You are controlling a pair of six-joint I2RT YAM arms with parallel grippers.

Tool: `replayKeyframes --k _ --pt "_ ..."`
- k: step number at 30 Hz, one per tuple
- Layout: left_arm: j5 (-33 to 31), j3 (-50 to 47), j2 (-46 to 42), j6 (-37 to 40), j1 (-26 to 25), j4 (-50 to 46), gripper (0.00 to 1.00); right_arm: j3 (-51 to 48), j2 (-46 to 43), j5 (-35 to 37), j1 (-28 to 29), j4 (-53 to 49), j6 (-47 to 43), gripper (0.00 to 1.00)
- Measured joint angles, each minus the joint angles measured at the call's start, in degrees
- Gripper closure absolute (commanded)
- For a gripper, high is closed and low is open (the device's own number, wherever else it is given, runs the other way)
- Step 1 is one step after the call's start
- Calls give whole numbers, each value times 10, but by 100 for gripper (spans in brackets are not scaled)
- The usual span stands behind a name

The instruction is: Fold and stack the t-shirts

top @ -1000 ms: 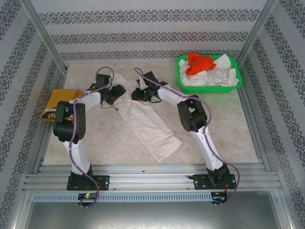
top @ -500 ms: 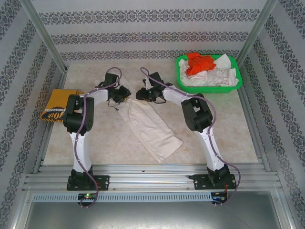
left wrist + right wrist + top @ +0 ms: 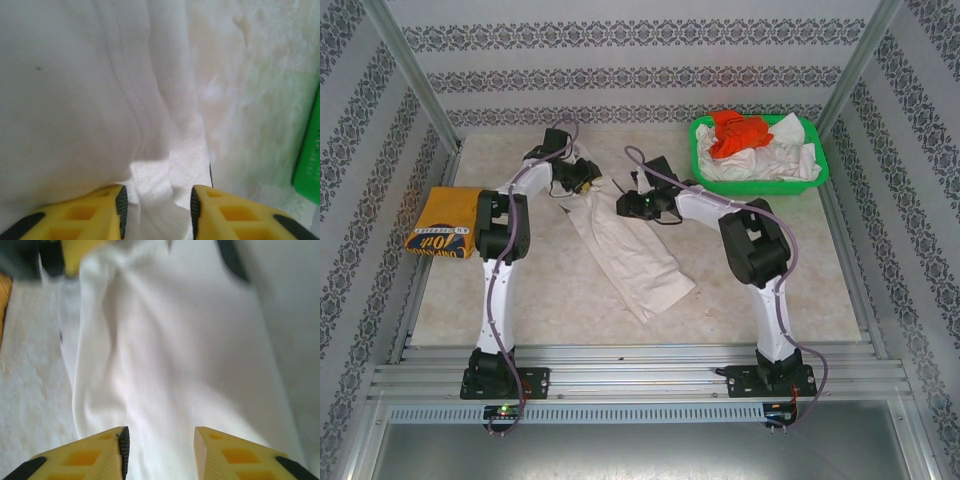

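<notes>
Cream-white shirt (image 3: pixel 625 255) lies as a long folded strip mid-frame, with both arms at its upper end, probably to fold it shorter. Left gripper (image 3: pixel 159 200) sits half-parted round a cloth ridge; can't tell if it pinches. Right gripper (image 3: pixel 161 440) is parted over flat cloth, holding nothing. Yellow shirt (image 3: pixel 445 222) sits folded at left, likely the stack base.

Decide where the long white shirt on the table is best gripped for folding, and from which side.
Probably take the white shirt by its near end, coming from the near-right: it lies as a flat diagonal strip, and that end's edge sits exposed on the table.
</notes>
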Motion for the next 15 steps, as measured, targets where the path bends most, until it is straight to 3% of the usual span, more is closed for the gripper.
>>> replayKeyframes --k 6,15 --pt "11 122 56 35 1 -101 52 -107 -31 3 13 28 -6 67" --pt "23 192 90 50 2 -157 49 -129 -43 7 90 63 5 67"
